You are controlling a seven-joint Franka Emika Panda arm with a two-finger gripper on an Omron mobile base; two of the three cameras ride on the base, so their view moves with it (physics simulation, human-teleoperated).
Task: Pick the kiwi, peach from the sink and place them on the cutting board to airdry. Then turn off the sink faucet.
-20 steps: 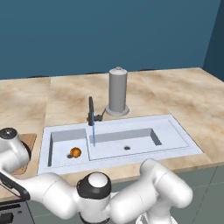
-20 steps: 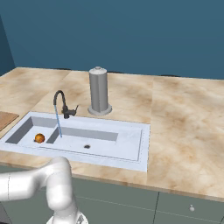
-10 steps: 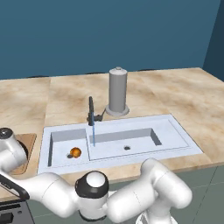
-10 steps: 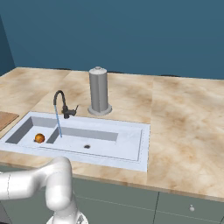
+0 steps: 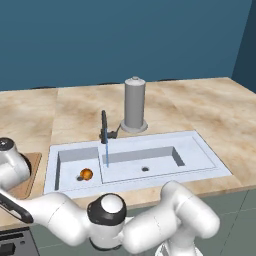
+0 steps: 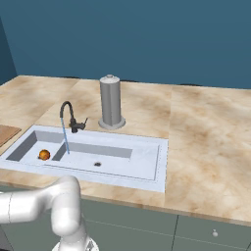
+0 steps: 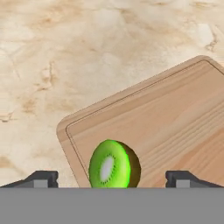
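Observation:
The kiwi (image 7: 114,165), cut face bright green, rests on the wooden cutting board (image 7: 175,118) near its corner. My gripper (image 7: 111,179) stands open around it, one dark fingertip (image 7: 41,178) far off on each side and neither touching it. The peach (image 5: 86,174) lies in the small left compartment of the sink (image 5: 200,150), and it also shows as an orange ball (image 6: 44,155) in the right base view. At the sink's back rim stands the dark sink faucet (image 5: 104,127), with a thin blue stream of water running from it into the basin. The cutting board (image 5: 30,172) lies left of the sink.
A tall grey cylinder with a knobbed top (image 5: 134,104) stands on the marble counter behind the sink. My white arm reaches low across the counter's front edge toward the left. A blue wall closes off the back of the counter.

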